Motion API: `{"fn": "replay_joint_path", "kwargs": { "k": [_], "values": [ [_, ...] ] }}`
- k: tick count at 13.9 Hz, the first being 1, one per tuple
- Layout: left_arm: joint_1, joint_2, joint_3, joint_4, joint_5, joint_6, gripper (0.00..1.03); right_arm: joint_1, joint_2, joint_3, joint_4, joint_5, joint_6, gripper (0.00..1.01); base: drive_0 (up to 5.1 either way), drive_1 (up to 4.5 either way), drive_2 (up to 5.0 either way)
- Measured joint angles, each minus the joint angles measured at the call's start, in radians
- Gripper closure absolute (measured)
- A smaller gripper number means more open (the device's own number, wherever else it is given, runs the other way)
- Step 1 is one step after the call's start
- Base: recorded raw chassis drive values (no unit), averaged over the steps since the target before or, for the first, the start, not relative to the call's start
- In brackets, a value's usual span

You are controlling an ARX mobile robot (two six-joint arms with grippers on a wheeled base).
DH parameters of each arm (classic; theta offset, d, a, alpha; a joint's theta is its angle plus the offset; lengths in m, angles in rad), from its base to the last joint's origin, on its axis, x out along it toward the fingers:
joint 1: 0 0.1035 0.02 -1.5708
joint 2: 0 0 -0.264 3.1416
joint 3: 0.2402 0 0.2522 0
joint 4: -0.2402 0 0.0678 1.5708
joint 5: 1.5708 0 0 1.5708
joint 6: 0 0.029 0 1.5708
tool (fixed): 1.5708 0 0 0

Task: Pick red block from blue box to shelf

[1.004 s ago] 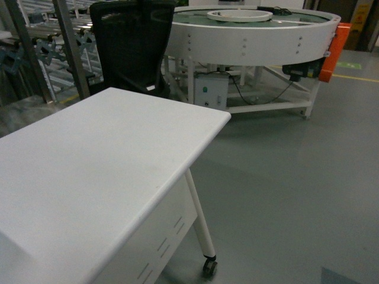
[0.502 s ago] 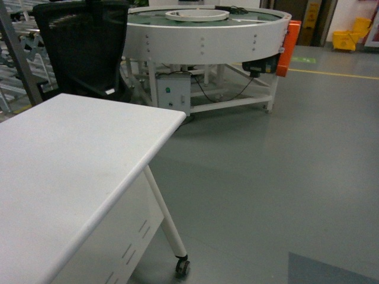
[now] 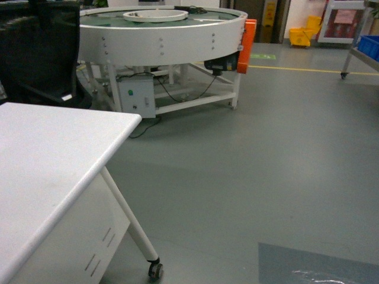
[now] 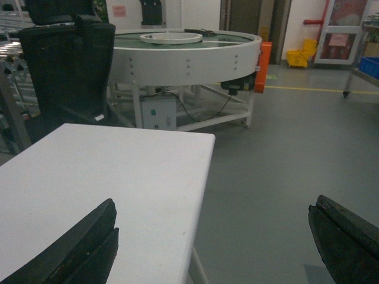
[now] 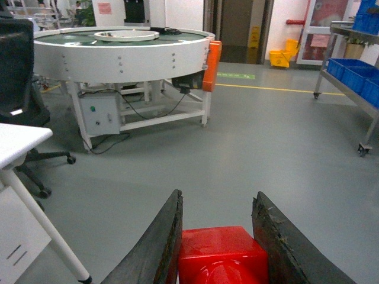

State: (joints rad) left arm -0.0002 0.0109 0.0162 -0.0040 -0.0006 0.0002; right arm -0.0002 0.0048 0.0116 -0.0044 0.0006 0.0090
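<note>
We have the red block (image 5: 222, 254) clamped between the two dark fingers of the right gripper (image 5: 219, 242), carried in the air above the grey floor (image 5: 249, 142); only its glossy top and sides show at the bottom edge of the right wrist view. Left gripper (image 4: 213, 236) has its fingers spread wide apart with nothing between them, hanging over the near right corner of the white desk (image 4: 118, 171). Ahead of us stands a round white conveyor table (image 3: 160, 35) with an orange panel (image 3: 249, 44) on its side. Black chair (image 4: 68, 71) behind the desk's far edge. Blue crates (image 5: 355, 71) sit on a wheeled rack at right.
</note>
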Motion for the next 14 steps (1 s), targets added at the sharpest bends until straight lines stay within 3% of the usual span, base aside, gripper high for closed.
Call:
{"fn": "replay_joint_path", "kwargs": {
  "k": [10,14],
  "values": [
    [0.000,0.000,0.000,0.000,0.000,0.000,0.05,0.000,0.000,0.000,0.000,0.000,0.000,0.73,-1.4,-1.44,-1.4],
    [0.000,0.000,0.000,0.001,0.000,0.000,0.05,0.000,0.000,0.000,0.001,0.001,0.000,0.73,0.0,1.66,-1.7]
  ]
}}
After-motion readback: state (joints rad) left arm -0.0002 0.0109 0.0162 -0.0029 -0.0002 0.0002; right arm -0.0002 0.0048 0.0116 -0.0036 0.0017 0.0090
